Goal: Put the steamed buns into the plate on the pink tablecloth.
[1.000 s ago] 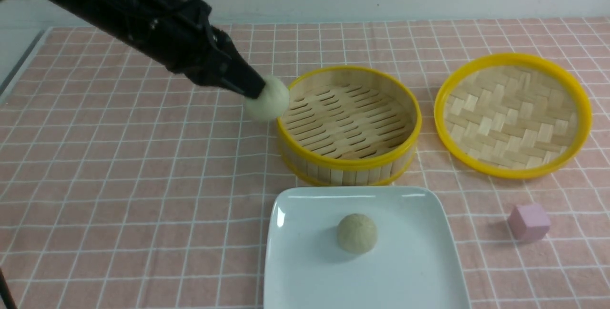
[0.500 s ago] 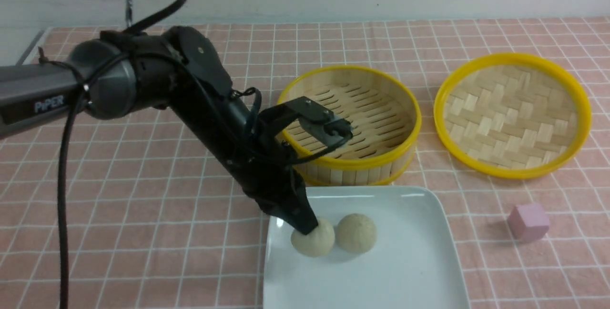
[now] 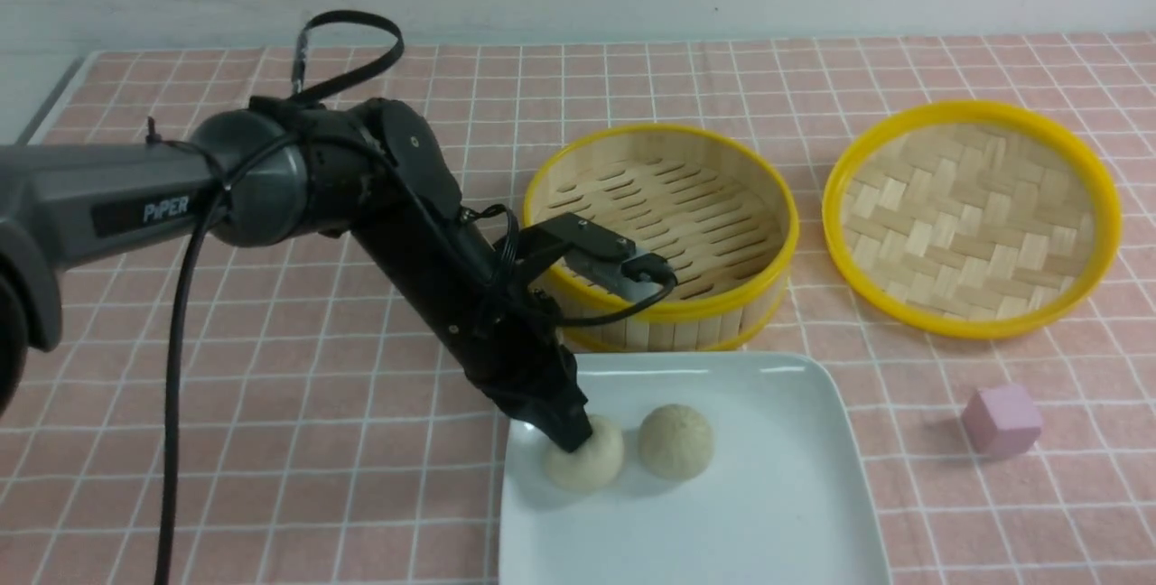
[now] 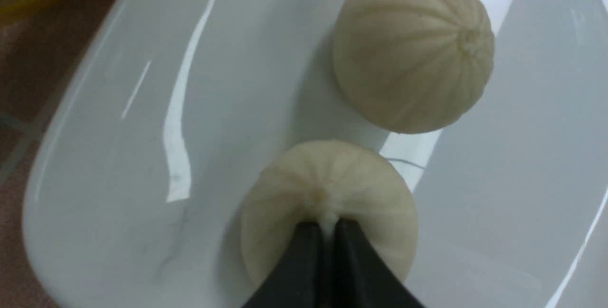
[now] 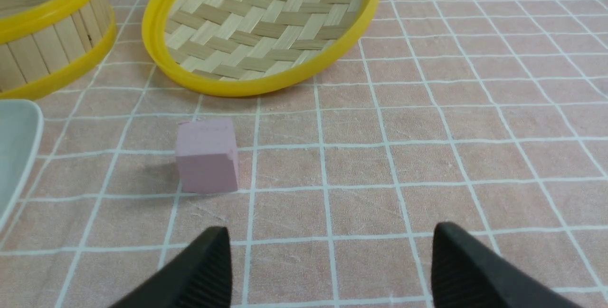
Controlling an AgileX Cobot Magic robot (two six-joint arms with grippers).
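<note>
The white square plate [image 3: 768, 522] lies on the pink tablecloth [image 3: 271, 386] at the front centre. Two steamed buns sit on it side by side. My left gripper [image 3: 573, 436] is shut on the top of the left bun [image 3: 585, 463], which rests on the plate near its left rim. In the left wrist view the fingertips [image 4: 304, 246] pinch this bun [image 4: 327, 189] at its crown, with the other bun [image 4: 412, 51] just beyond it on the plate [image 4: 142, 132]. That second bun [image 3: 675, 441] lies free. My right gripper [image 5: 328, 229] is open and empty above the cloth.
A round yellow-rimmed bamboo basket [image 3: 662, 233] stands empty just behind the plate, close to my left arm. Its woven lid [image 3: 971, 215] lies to the right. A small pink cube [image 3: 1001, 421] sits right of the plate, also in the right wrist view [image 5: 206, 156].
My left arm carried the bun from beside the basket down onto the plate. It now rests next to the other bun, slightly further left and lower than half a second ago.
</note>
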